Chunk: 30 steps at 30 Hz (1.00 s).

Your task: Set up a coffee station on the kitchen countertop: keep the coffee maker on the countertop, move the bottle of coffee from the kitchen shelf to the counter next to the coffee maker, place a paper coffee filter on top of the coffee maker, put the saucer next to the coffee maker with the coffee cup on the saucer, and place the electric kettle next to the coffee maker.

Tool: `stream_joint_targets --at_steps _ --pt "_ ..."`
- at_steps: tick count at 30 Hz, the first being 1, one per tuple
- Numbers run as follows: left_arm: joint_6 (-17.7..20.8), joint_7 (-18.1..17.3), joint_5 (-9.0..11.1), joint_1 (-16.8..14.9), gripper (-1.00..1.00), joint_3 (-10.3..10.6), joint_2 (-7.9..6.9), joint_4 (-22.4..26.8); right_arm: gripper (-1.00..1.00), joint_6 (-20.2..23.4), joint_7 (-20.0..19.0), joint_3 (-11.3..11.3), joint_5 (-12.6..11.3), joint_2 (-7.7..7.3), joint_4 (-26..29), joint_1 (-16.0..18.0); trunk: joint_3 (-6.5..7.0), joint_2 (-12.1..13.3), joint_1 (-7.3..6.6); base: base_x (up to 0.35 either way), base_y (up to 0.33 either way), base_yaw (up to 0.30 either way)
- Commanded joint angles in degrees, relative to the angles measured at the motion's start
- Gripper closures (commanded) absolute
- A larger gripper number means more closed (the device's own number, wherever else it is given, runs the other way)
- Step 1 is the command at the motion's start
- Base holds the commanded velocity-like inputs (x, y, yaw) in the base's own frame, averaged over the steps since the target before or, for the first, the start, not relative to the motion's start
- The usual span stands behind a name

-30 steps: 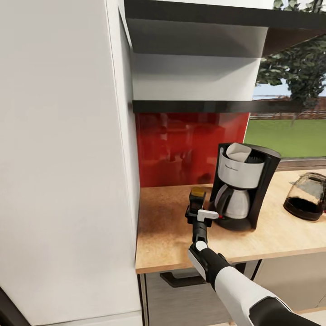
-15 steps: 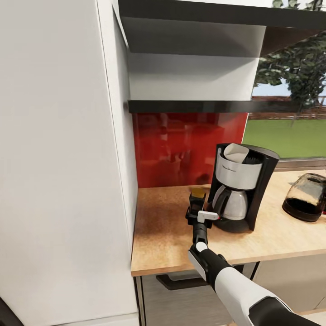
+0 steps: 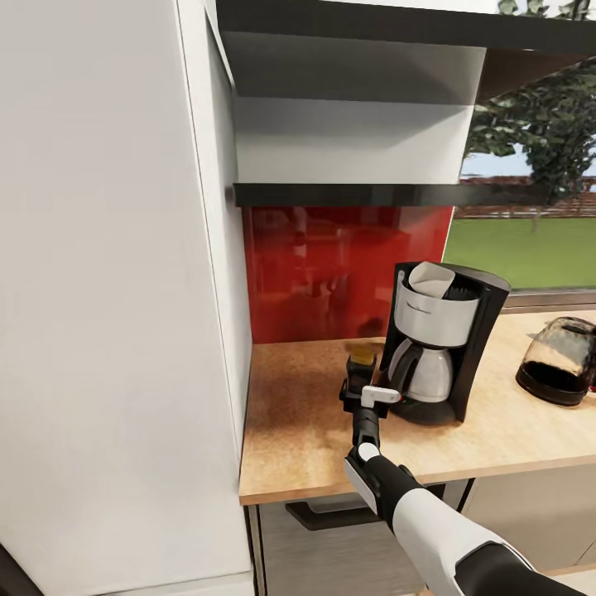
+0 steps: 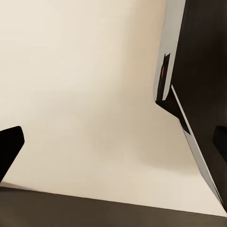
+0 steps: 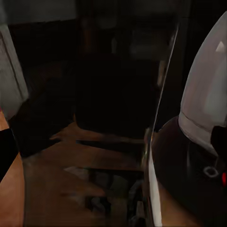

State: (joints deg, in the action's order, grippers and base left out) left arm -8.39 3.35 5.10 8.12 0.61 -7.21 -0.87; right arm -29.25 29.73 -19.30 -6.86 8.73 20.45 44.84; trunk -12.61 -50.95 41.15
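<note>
While my right end effector stays open around the bottle of coffee low over the bench just beside the coffee maker, I judge a careless retreat could tip it against the carafe.

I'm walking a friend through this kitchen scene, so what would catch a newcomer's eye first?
Probably the black and silver coffee maker on the wooden countertop, a paper filter in its top, against the glossy red backsplash. Beside it, the right pincer stands open around a yellow-capped coffee bottle at the countertop. A dark glass kettle sits further right.
</note>
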Motion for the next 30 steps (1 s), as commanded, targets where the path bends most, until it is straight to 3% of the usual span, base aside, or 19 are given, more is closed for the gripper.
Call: stream_joint_targets --at_steps 1,30 --pt "-0.3 0.0 0.5 0.0 -1.00 0.1 0.01 -0.1 -1.00 -0.3 0.2 -0.5 -0.6 -0.03 -0.1 0.1 -0.06 0.0 0.01 0.000 0.000 0.000" --pt "-0.3 0.0 0.5 0.0 -1.00 0.1 0.01 -0.1 -1.00 -0.3 0.2 -0.5 -0.6 -0.04 -0.8 0.1 -0.06 0.0 0.01 0.000 0.000 0.000"
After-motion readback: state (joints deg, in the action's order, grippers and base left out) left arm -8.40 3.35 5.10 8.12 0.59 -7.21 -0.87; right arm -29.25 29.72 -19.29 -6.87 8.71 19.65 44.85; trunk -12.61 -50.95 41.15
